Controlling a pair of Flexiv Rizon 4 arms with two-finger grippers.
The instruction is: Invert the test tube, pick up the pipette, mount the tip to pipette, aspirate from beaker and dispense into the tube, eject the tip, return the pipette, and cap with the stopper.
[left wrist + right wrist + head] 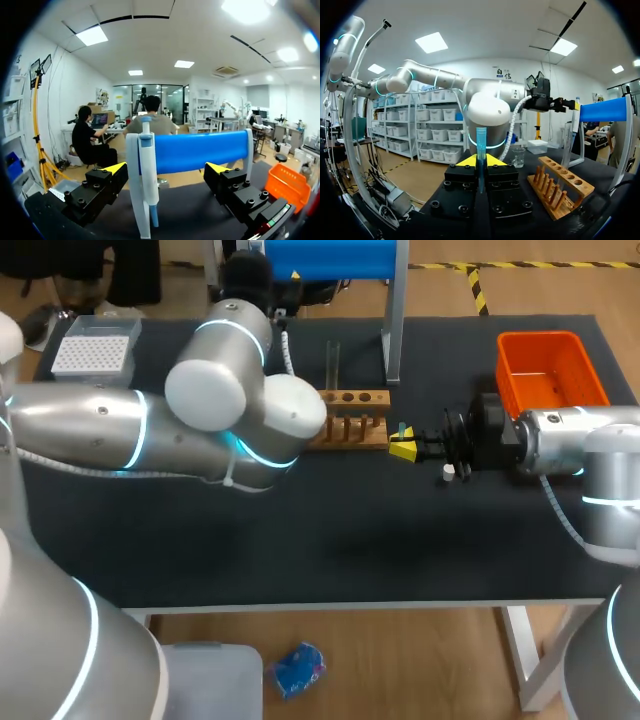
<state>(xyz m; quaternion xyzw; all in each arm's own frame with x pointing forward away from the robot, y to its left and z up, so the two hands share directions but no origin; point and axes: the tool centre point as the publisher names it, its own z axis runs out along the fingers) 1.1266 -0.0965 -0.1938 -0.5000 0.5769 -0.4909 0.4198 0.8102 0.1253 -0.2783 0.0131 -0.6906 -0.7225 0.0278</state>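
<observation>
My right gripper is shut on a slim blue-tinted pipette tip, held upright just off the end of the wooden tube rack. In the head view that gripper sits right of the rack. My left gripper stands open at the back of the table. The white and blue pipette hangs on its stand between the fingers, untouched. A small glass beaker stands beyond the rack, near my left arm. A small white stopper lies under the right wrist.
An orange bin sits at the back right and a tip box at the back left. The pipette stand's white post rises behind the rack. My left arm's elbow hangs over the table's middle left.
</observation>
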